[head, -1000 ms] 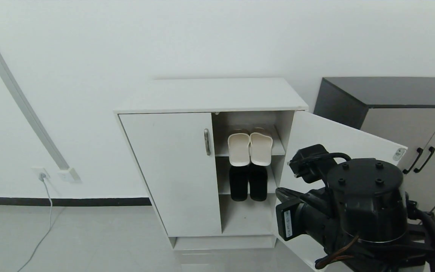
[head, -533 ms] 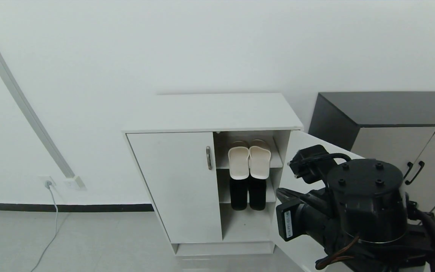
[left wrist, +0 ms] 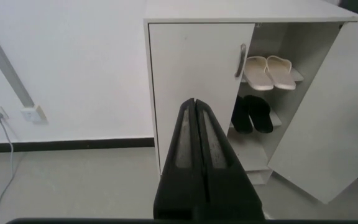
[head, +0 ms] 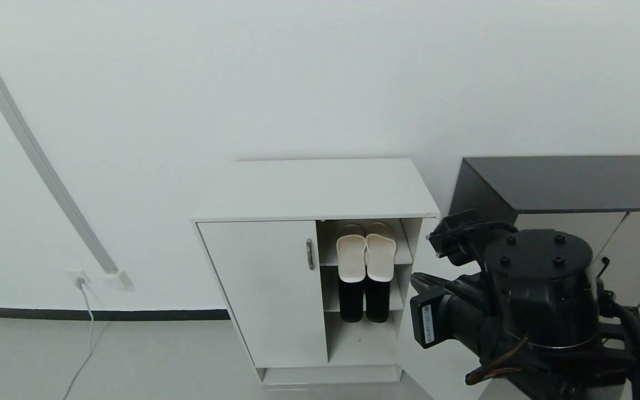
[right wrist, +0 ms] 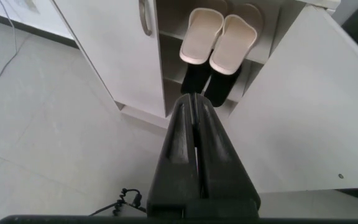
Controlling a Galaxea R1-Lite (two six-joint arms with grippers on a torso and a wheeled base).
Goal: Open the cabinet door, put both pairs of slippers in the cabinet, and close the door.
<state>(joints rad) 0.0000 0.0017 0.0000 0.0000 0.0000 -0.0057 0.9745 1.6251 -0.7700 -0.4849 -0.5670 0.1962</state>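
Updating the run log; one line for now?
white slippers: in cabinet; black slippers: beneath them; right door: open; left claw: shut; right claw: shut

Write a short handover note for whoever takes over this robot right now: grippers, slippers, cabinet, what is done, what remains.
Left gripper: shut, empty.
Right gripper: shut, empty, facing the open compartment.
Pair of cream slip-on slippers: on the upper shelf of the white two-door cabinet. Pair of black slippers: on the shelf below.
Done: white right door opened, both pairs inside.
Left: close that door.

White cabinet (head: 320,189), door (left wrist: 328,106) swung open; cream slippers (head: 365,256) upper shelf, black slippers (head: 363,300) below
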